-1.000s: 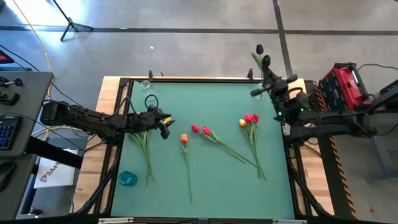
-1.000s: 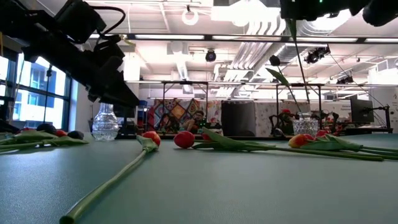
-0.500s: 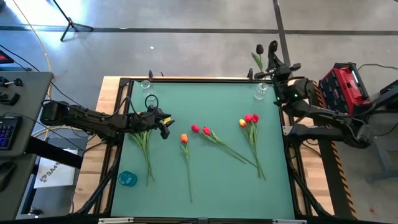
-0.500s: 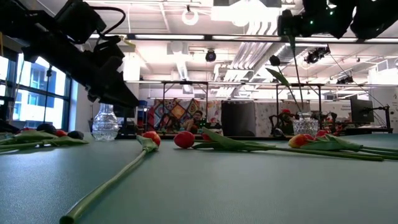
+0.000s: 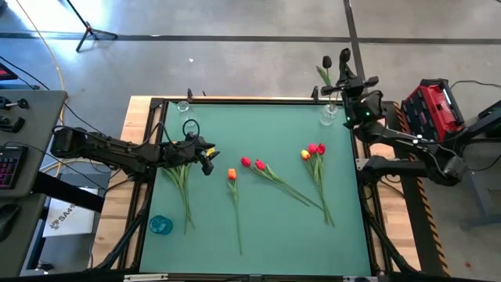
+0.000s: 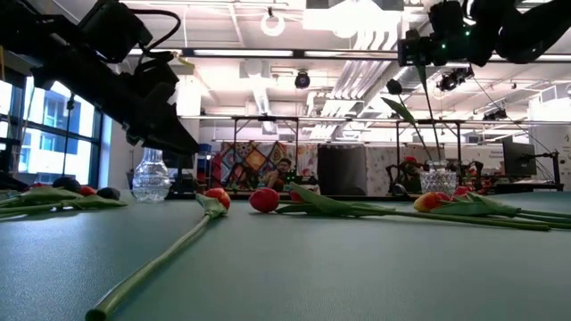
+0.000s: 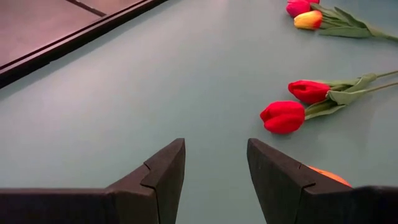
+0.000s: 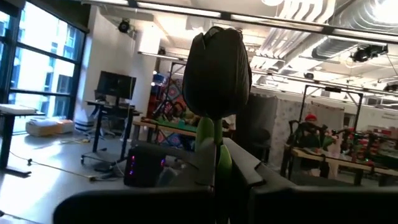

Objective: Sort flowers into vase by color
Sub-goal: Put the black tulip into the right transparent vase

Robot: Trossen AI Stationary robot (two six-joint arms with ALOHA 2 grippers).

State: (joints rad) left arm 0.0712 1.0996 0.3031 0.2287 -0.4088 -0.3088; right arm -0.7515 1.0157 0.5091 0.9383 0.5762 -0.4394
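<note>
My right gripper (image 5: 347,74) is above the table's far right corner, over a small glass vase (image 5: 329,114). It is shut on a black tulip (image 8: 217,62). A second black tulip (image 5: 326,61) stands in that vase. My left gripper (image 5: 205,157) is open and empty, low over the mat at the left. It is beside a bunch of tulips (image 5: 182,178) and near an orange tulip (image 5: 232,174). Two red tulips (image 5: 252,164) and a red and orange bunch (image 5: 314,149) lie flat on the mat. A second glass vase (image 5: 182,106) stands at the far left corner. My right gripper pinches the black tulip's green stem (image 8: 209,134) between its two fingers, just below the head. The fingers lie level and across the stem, coming from the table's near right. The tulip stands upright, and in the low view its stem (image 6: 428,116) runs down toward the vase (image 6: 437,178).
A teal round object (image 5: 160,225) lies at the near left of the mat. A black cable loop (image 5: 190,128) lies behind my left gripper. A red case (image 5: 429,106) sits beyond the table's right edge. The near middle of the mat is bare.
My right gripper has gone toward the table's far edge and a little to the right with the black tulip, which stays upright. The vase below it now shows in the high view, where the arm covered it before.
</note>
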